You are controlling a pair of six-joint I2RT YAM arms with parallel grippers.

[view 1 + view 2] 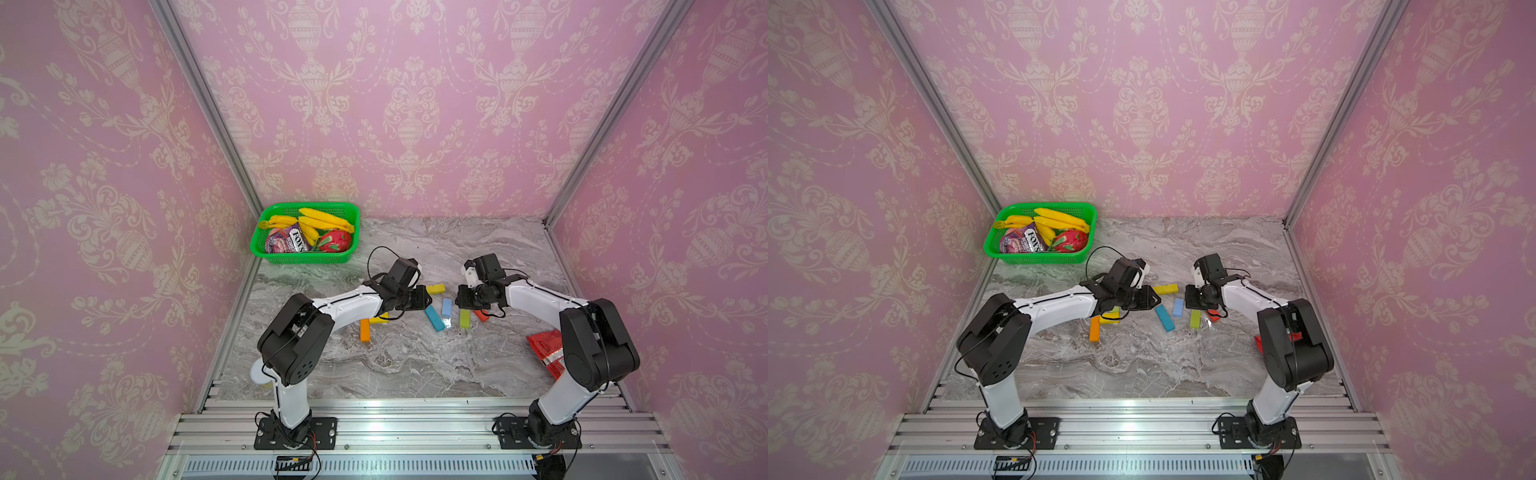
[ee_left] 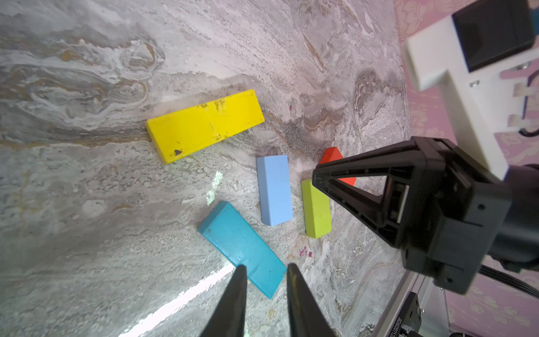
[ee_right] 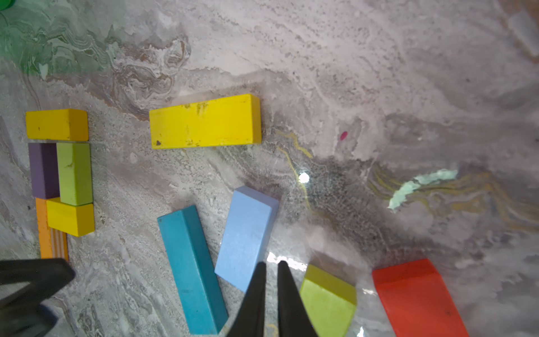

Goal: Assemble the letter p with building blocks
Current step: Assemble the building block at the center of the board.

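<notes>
Starting at the near edge of the table [image 1: 395, 365], both arms reach inward over the marbled surface. A red snack packet [image 1: 542, 343] lies beside the right arm, partly hidden by its elbow.

Left of centre lies the orange block [image 1: 365, 330]. In the right wrist view it belongs to a tight group with the short yellow blocks [image 3: 57, 125], a purple block [image 3: 43, 170] and a lime block [image 3: 74, 173], each touching or just beside its neighbour.

Four loose blocks lie between the arms, near one another but apart: the teal block [image 1: 434, 318], the light blue block [image 1: 446, 308], the second lime block [image 1: 464, 319] and the red block [image 1: 481, 316]. The long yellow block [image 1: 435, 289] lies just beyond them.

The left end effector [image 2: 266, 271] sits over one end of the teal block, fingers slightly spread, pinching nothing. The right end effector [image 3: 269, 267] is pressed together and empty, tips over the gap between the light blue block and the second lime block.

In the far left corner, a green basket [image 1: 303, 206] holds bananas [image 1: 324, 218].
</notes>
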